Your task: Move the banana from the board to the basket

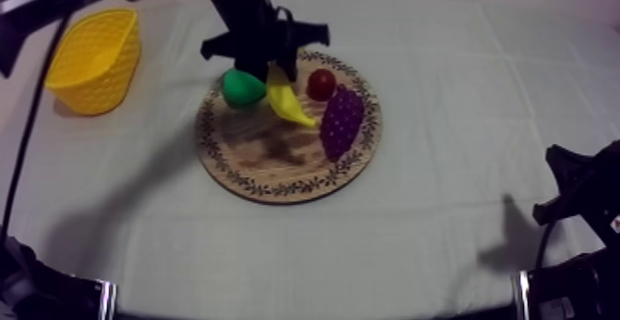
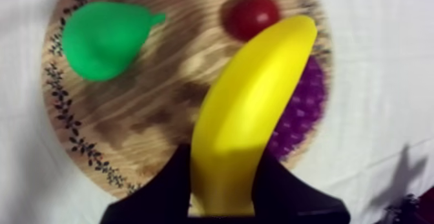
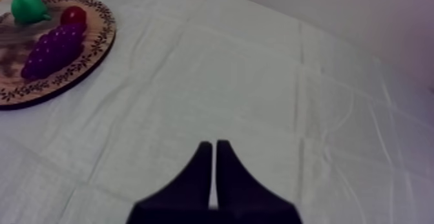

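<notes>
Our left fingers [image 2: 161, 194] are clenched on the banana [image 2: 258, 104], one black finger at each side of its thick end. The rest of the fruit juts out over the wooden board [image 2: 129, 139]. From above, the banana hangs tilted under the arm, its lower tip pointing down at the board between the pear [image 1: 242, 87] and the bunch of grapes [image 1: 341, 121]. The small red fruit [image 1: 321, 84] sits just beside it. We cannot tell whether that tip is clear of the wood.

Our right fingers [image 3: 197, 175] lie pressed together on nothing, a narrow wedge over bare cloth well apart from the board. The yellow basket [image 1: 92, 61] stands at the left of the tabletop, apart from the board.

We judge the step in hand to be the lift: the grasp is made, the carry not yet begun. The next move calls for raising the banana clear of the pear and grapes, then swinging it left, high enough to pass the basket's rim. We should let go only once it is over the opening, since a long fruit held by one end could catch that rim.
</notes>
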`<state>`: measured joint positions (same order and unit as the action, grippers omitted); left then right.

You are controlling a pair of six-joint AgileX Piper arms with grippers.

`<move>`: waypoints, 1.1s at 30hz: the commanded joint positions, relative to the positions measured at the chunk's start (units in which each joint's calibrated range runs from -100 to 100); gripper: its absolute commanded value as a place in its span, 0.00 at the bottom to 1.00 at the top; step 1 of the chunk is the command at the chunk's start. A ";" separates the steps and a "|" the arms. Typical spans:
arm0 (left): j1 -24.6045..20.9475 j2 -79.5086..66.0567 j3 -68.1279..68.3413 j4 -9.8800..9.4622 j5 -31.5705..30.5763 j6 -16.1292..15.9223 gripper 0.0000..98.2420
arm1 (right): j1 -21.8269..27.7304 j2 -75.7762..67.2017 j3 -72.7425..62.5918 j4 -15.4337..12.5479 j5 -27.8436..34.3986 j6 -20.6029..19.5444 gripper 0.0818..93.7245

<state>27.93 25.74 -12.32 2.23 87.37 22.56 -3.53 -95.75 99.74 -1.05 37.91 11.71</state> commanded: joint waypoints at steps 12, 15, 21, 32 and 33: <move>-6.56 -10.20 -1.10 -2.02 4.41 -1.45 0.25 | 0.01 -0.01 0.04 0.00 -0.01 -0.01 0.00; -10.06 -11.14 1.35 -2.39 4.14 -2.30 0.25 | 0.01 -0.01 0.04 0.00 -0.01 -0.01 0.00; -16.84 -11.52 5.34 -3.51 3.02 -4.02 0.25 | 0.01 -0.01 0.04 0.00 -0.01 -0.01 0.00; -27.87 -9.35 5.76 -5.44 1.13 -6.49 0.25 | 0.01 -0.01 0.04 0.00 -0.01 -0.01 0.00; -28.76 -9.18 5.68 -5.54 0.94 -6.69 0.26 | 0.01 -0.01 0.04 0.00 -0.01 -0.01 0.00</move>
<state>1.43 16.48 -6.62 -3.27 88.47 16.00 -3.53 -95.75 99.74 -1.05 37.91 11.71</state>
